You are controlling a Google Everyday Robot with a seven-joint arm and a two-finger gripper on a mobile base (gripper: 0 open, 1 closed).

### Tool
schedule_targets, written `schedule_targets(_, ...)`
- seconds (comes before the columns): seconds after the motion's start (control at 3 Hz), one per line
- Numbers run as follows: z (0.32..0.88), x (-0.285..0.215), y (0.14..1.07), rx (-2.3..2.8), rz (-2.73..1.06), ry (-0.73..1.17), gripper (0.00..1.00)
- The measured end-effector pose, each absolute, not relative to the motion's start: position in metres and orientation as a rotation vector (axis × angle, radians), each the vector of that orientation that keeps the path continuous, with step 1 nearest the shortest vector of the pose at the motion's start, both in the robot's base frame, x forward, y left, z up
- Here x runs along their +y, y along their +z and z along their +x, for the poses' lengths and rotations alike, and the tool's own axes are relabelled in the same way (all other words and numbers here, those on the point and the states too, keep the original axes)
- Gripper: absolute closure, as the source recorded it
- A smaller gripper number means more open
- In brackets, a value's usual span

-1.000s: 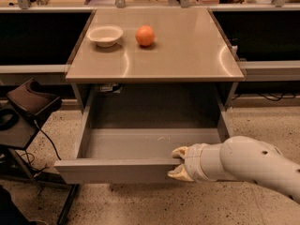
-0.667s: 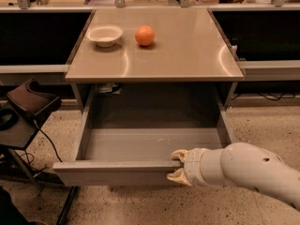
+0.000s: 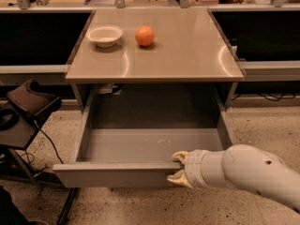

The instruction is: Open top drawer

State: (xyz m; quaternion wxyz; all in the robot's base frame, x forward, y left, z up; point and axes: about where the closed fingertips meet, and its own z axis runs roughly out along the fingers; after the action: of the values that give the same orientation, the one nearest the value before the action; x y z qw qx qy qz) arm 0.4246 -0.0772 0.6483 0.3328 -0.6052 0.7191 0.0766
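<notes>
Clamped on the front panel, the robot's cream two-finger gripper (image 3: 177,168) held the upper edge of the wide grey metal top drawer (image 3: 112,175), one finger over the lip and one below it, right of the panel's middle. The white rounded arm (image 3: 248,172) ran off to the hand's right. The top drawer stood drawn far out from under the table, and its shallow grey tray lay open just beyond the hand, so the task looked nearly finished (perhaps already done). The likeliest trouble, in my judgement, was the off-centre grip: more pull from that spot could skew the drawer on its runners and bind it. A thin pinch on a handleless lip could also slip off. A hard tug against the end stop might jolt the whole table. In that case the round orange fruit (image 3: 145,35) and the small white bowl (image 3: 105,35), both well beyond the hand and to its left, could roll or slide on the smooth tan table top (image 3: 187,55), which showed glare. A small black stand with a dark device on it stood far to the hand's left, and a speckled stone floor (image 3: 262,125) lay beneath it.
</notes>
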Motion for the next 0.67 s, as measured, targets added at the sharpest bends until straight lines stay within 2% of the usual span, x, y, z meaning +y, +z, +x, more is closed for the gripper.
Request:
schedule_targets(0.33, 0.4197, -0.0752, 0.6528, 1.866, -1.578, 0.181, 1.0)
schedule_targets(0.67, 0.4197, -0.0752, 0.6528, 1.866, -1.578, 0.181, 0.84)
